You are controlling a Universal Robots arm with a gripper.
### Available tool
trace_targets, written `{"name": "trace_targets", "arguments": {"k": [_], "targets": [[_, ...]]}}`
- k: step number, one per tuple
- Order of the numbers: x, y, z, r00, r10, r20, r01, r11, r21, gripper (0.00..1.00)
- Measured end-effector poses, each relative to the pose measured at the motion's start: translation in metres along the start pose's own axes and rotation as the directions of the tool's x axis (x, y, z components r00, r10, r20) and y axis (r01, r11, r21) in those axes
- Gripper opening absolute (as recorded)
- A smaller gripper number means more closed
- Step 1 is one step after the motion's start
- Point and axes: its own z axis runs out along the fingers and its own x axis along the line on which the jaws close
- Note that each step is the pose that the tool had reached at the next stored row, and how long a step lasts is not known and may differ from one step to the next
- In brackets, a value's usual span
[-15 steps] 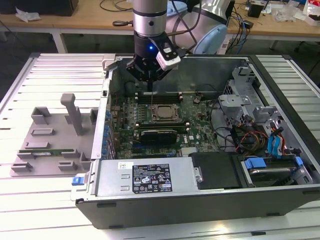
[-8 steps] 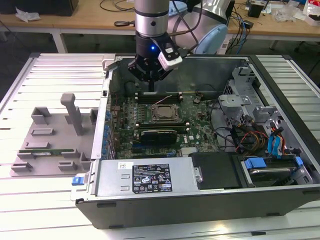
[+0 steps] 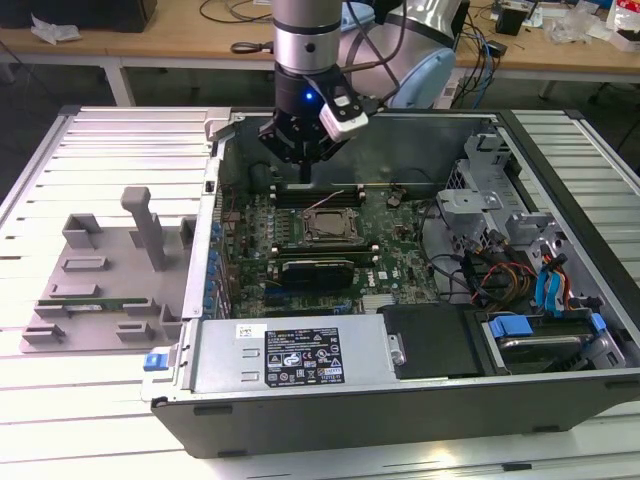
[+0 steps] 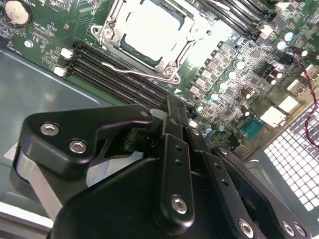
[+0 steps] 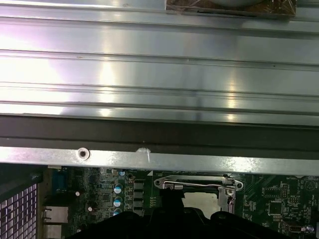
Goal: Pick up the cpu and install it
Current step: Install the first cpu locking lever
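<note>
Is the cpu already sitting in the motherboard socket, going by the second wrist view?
Yes. In the second wrist view the cpu, its silvery top bright, lies inside the socket frame on the motherboard.

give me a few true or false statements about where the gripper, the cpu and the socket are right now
1. The gripper hangs over the open computer case, above the far part of the motherboard. True.
2. The cpu lies on the grey tray outside the case. False: in the second wrist view a pale square chip sits inside the socket frame on the motherboard.
3. The gripper is touching the socket frame. False: in the exterior view it hangs apart from the frame, nearer the case's far wall.
4. A grey tray sits outside the case, on the exterior view's left. True.
5. The case is closed by a side panel. False: its inside is open to view.
</note>
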Motion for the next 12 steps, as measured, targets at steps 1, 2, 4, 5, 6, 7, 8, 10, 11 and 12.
{"name": "trace_targets", "arguments": {"k": [1,2,4,5,6,7,8,10,11,12], "targets": [[-0.0004,0.0000,0.0001,1.0000,0.000,0.0000,0.000,1.0000,0.0000,0.11],[-0.0008,0.0000,0.0001,1.0000,0.000,-0.0001,0.000,1.0000,0.0000,0.11],[-0.0017,-0.0001,0.0003,1.0000,0.000,0.0000,0.000,1.0000,0.0000,0.11],[-0.0022,-0.0001,0.0003,1.0000,0.000,0.0000,0.000,1.0000,0.0000,0.11],[-0.0026,-0.0001,0.0004,1.0000,0.000,0.0000,0.000,1.0000,0.0000,0.11],[-0.0030,-0.0001,0.0005,1.0000,0.000,0.0000,0.000,1.0000,0.0000,0.11],[-0.0034,-0.0001,0.0005,1.0000,0.000,0.0000,0.000,1.0000,0.0000,0.11],[-0.0043,-0.0002,0.0007,1.0000,0.000,0.0000,0.000,1.0000,0.0000,0.11],[-0.0046,-0.0002,0.0008,1.0000,0.000,-0.0001,0.000,1.0000,0.0000,0.11],[-0.0048,-0.0002,0.0008,1.0000,0.000,0.0000,0.000,1.0000,0.0001,0.11]]}}
